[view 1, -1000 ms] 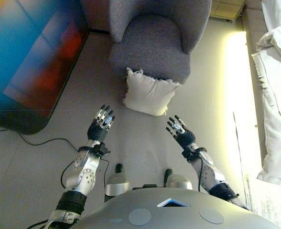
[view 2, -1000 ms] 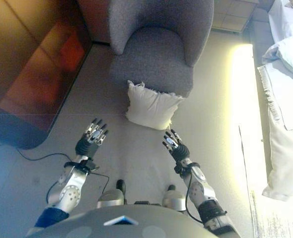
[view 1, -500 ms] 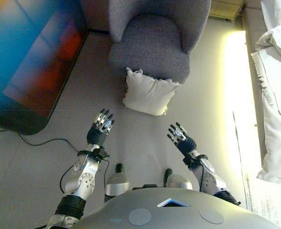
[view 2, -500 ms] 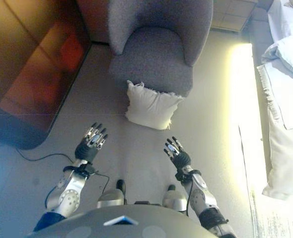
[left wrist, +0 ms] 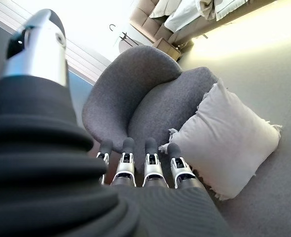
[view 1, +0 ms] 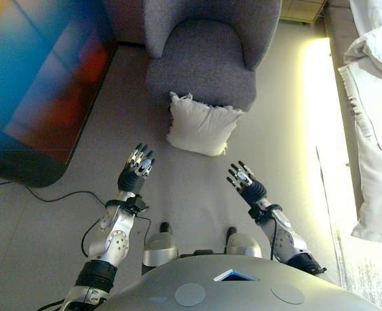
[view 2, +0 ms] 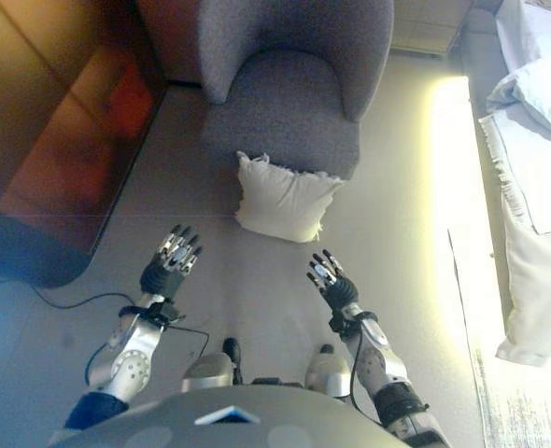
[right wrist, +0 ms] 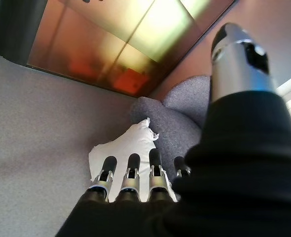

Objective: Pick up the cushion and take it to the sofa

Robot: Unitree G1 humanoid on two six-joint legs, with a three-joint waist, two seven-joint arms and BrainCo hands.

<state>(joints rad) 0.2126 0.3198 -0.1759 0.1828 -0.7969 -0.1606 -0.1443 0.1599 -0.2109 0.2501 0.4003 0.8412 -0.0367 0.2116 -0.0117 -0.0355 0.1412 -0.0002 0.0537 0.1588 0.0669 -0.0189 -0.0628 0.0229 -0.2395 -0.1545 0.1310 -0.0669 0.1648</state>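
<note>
A white cushion [view 1: 201,125] with frayed corners stands on the grey floor, leaning against the front of a grey armchair [view 1: 207,55]. It also shows in the left wrist view [left wrist: 224,143] and the right wrist view [right wrist: 123,148]. My left hand [view 1: 136,170] is open, held above the floor short of the cushion and to its left. My right hand [view 1: 245,183] is open too, short of the cushion and to its right. Both hands are empty and apart from the cushion.
A large dark screen [view 1: 39,84] stands on the floor at the left. White bedding [view 1: 372,97] lies along the right edge. A bright strip of light [view 1: 314,91] runs on the floor at the right of the armchair.
Both hands stay open and short of the cushion. The right hand drew back a little, then came slightly forward. The view has shifted a little.
</note>
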